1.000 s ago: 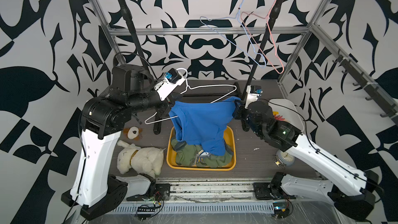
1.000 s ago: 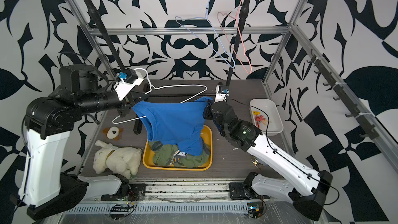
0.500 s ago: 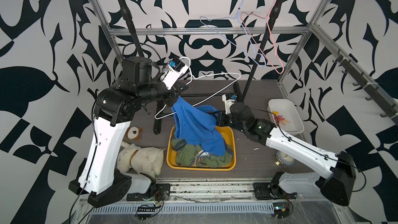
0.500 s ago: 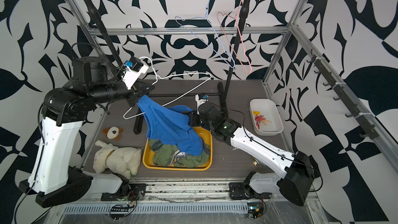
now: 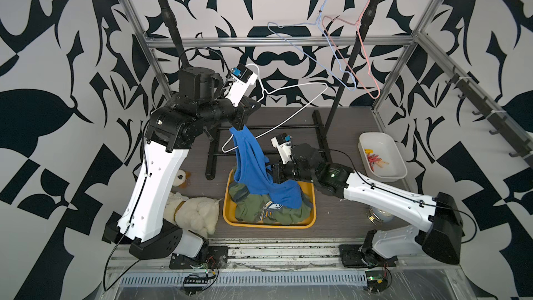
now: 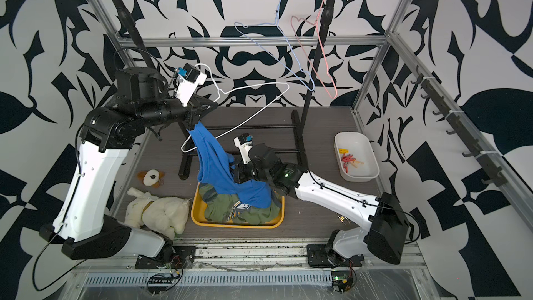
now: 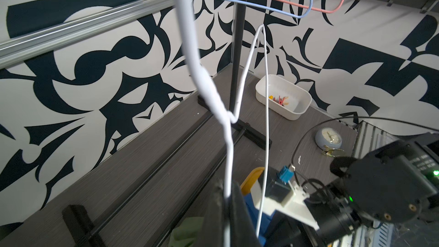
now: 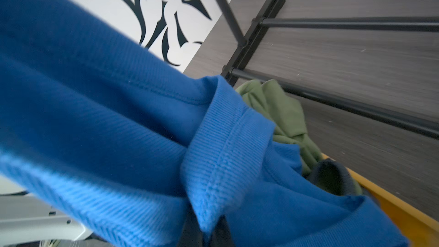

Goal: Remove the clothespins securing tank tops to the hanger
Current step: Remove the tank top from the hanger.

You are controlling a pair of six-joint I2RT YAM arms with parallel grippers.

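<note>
Limp, bright blue tank top (image 5: 251, 163): right gripper (image 5: 273, 172) pinches its ribbed hem, left gripper (image 7: 227, 200) clamps the thin white hanger (image 7: 206, 86)

No text can be read: the chest print on the olive top (image 5: 259, 212) in the tray (image 5: 313, 206) and the pale lettering on the right arm's black housing (image 7: 403, 174) are too blurred.

The grey wood-grain table (image 5: 346, 124) carries a yellow tray (image 5: 268, 224), white bin (image 5: 377, 145), plush dog (image 5: 193, 212), small clock (image 7: 329, 139) and black rack (image 5: 212, 154).
</note>
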